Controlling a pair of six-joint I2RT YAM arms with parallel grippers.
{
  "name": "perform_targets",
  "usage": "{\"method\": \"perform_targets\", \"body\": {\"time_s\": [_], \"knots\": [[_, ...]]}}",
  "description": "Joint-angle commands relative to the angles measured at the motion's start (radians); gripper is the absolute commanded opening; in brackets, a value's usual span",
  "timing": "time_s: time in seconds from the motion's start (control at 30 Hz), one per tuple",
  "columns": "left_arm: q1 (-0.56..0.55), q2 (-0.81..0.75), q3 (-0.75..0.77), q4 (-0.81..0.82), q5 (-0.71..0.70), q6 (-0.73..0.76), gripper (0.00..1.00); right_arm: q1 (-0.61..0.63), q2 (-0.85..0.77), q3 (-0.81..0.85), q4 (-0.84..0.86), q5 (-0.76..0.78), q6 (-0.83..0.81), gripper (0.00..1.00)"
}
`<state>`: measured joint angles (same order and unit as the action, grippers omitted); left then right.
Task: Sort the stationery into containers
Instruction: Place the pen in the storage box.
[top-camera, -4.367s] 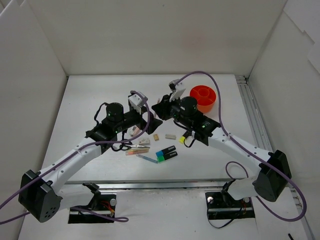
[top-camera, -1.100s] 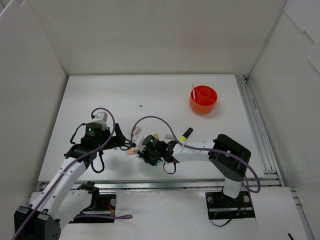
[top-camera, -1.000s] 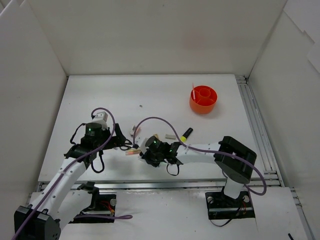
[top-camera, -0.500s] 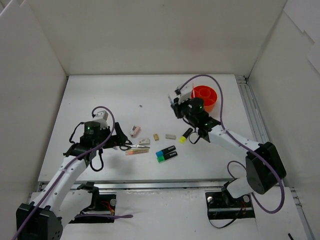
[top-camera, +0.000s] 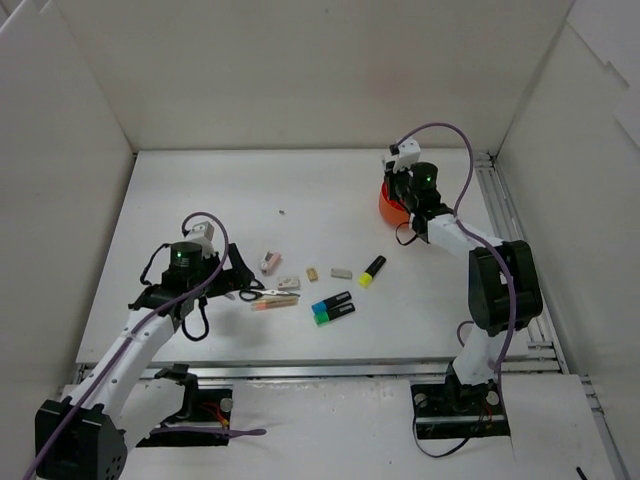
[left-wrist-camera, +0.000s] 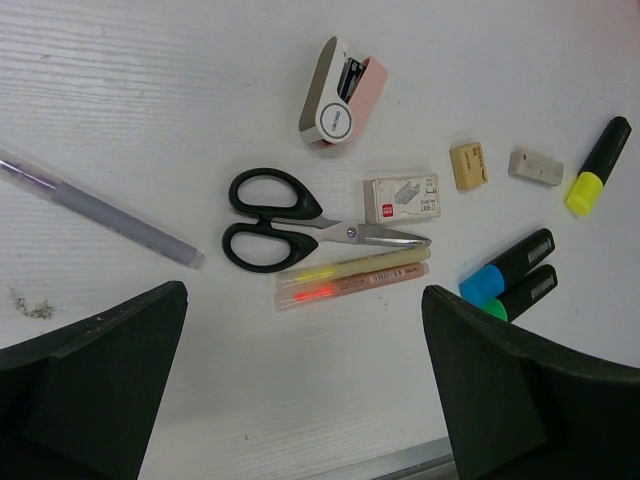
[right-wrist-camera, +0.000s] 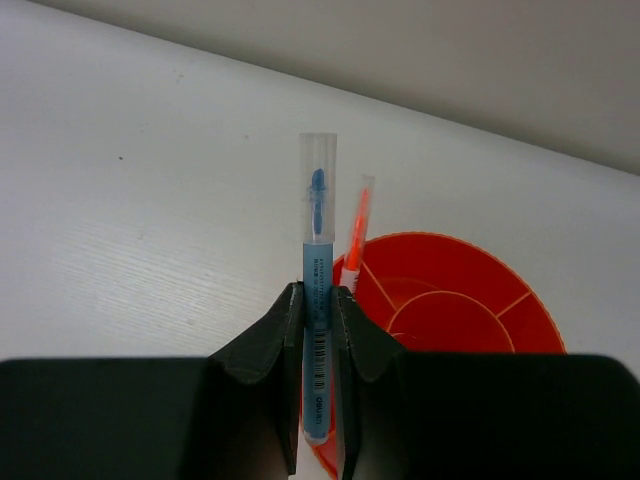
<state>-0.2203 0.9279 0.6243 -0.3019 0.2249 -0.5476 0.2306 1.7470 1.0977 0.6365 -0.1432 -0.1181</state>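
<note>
My right gripper (right-wrist-camera: 318, 300) is shut on a thin blue pen (right-wrist-camera: 318, 220), held upright over the left rim of the orange cup (right-wrist-camera: 450, 310). An orange pen (right-wrist-camera: 356, 235) leans inside that cup. In the top view this gripper (top-camera: 396, 185) hangs over the cup (top-camera: 390, 210) at the back right. My left gripper (left-wrist-camera: 305, 400) stands wide open and holds nothing, just short of the black-handled scissors (left-wrist-camera: 280, 220), a yellow pen (left-wrist-camera: 350, 268) and an orange pen (left-wrist-camera: 345, 287). A grey pen (left-wrist-camera: 100, 208) lies to the left.
Around the scissors lie a pink stapler (left-wrist-camera: 340, 90), a staple box (left-wrist-camera: 405, 197), a beige eraser (left-wrist-camera: 468, 165), a grey eraser (left-wrist-camera: 535, 166), and yellow (left-wrist-camera: 597, 165), blue (left-wrist-camera: 510, 265) and green (left-wrist-camera: 525, 292) highlighters. White walls enclose the table; a rail runs along its right edge.
The right arm has swung from the pile in the middle to the cup at the back right, carrying the blue pen. The left arm has moved left and down, open.
</note>
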Motion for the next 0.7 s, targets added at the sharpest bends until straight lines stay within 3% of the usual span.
{"method": "perform_targets", "body": {"time_s": [0.0, 0.67], "knots": [[0.007, 0.022, 0.055, 0.060, -0.018, -0.026, 1.00, -0.017, 0.032, 0.083, 0.100, -0.044, -0.041, 0.01], [0.007, 0.049, 0.061, 0.083, -0.033, -0.017, 1.00, -0.027, 0.151, 0.093, 0.146, 0.010, -0.072, 0.12]]}}
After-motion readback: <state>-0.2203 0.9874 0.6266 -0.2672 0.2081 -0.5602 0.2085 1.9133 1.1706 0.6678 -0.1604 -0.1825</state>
